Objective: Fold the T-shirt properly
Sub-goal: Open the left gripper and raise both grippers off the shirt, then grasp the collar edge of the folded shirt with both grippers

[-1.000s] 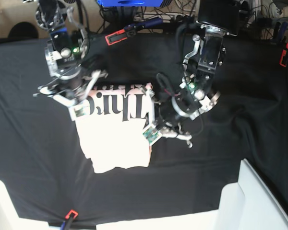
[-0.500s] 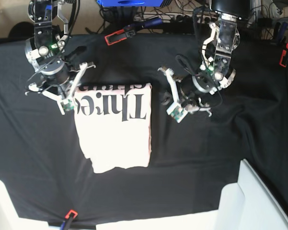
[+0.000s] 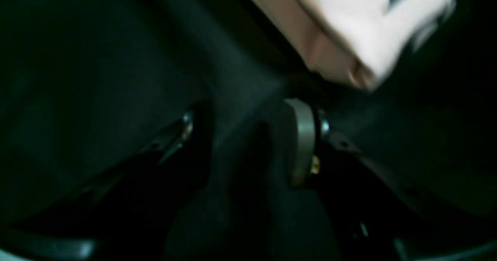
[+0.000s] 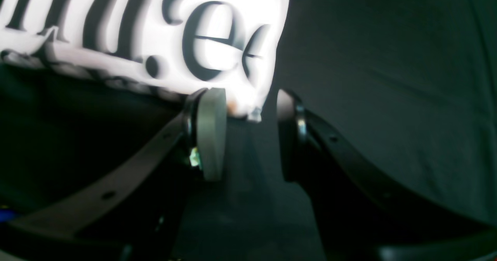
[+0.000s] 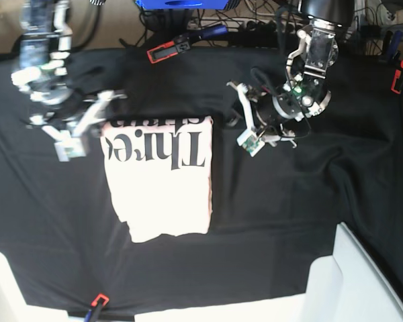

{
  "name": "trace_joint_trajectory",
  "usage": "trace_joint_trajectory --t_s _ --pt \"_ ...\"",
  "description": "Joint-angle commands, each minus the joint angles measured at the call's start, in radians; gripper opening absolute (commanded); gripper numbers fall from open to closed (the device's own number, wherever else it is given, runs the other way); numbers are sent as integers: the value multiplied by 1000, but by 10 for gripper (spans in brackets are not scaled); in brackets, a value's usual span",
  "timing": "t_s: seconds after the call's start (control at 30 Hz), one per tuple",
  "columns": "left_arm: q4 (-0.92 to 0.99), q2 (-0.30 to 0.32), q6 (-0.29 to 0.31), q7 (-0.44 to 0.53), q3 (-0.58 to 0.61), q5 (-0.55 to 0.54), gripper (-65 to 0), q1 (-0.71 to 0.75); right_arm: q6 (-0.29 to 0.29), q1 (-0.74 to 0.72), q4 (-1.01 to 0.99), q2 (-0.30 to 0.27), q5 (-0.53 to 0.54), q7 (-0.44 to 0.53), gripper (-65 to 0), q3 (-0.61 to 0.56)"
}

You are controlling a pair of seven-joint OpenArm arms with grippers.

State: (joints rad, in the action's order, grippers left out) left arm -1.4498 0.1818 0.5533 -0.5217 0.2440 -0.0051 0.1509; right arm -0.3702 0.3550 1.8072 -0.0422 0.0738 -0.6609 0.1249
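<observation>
A: Where is the T-shirt [image 5: 162, 184] now?

B: I see it folded into a tall pink block in the middle of the counter [image 5: 309, 201], flat on the black cloth [image 5: 47, 221]. The big black letters sit along its 12 o'clock end.

A: And your left gripper [image 5: 250, 131]?

B: It's at the shirt's 2 o'clock, a little apart. Its jaws stand partly open and hold nothing.

A: The right gripper [image 5: 87, 131]?

B: At 10 o'clock, just beside the shirt's corner. Its jaws are partly open too, with nothing between them.
</observation>
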Motion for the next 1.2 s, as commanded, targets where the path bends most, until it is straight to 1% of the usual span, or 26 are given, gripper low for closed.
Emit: trace_joint_trajectory --t_s 0.0,0.1,0.17,0.37,0.6,0.73,0.77,0.8,0.87,0.9,1.17 --pt "-24 0 0 47 8 -16 -371 -6 -14 -3 4 -6 30 20 -434 17" --pt "-38 -8 0 122 16 -16 -371 23 -16 -4 -25 -37 50 20 -434 38" --pt "-32 -28 0 139 16 -16 -370 25 -17 -7 -36 -45 51 20 -434 40" --pt "13 -81 0 142 16 -16 -361 25 -19 -12 -51 -45 50 20 -434 45" --pt "16 -83 0 143 16 -16 -361 19 -19 -12 -51 -45 50 20 -434 42" --pt "25 -83 0 143 16 -16 -375 16 -19 -12 -51 -45 50 20 -434 40" --pt "34 -83 0 143 16 -16 -386 14 -19 -12 -51 -45 50 20 -434 42" --pt "48 -83 0 143 16 -16 -418 13 -19 -12 -51 -45 50 20 -435 43" --pt "80 -83 0 143 15 -16 -509 6 -19 -12 -51 -45 50 20 -435 43" --pt "96 -83 0 143 16 -16 -536 2 -19 -11 -51 -45 50 20 -435 45" --pt "123 -75 0 143 10 -16 -548 13 -19 -11 -51 -45 50 20 -437 45"
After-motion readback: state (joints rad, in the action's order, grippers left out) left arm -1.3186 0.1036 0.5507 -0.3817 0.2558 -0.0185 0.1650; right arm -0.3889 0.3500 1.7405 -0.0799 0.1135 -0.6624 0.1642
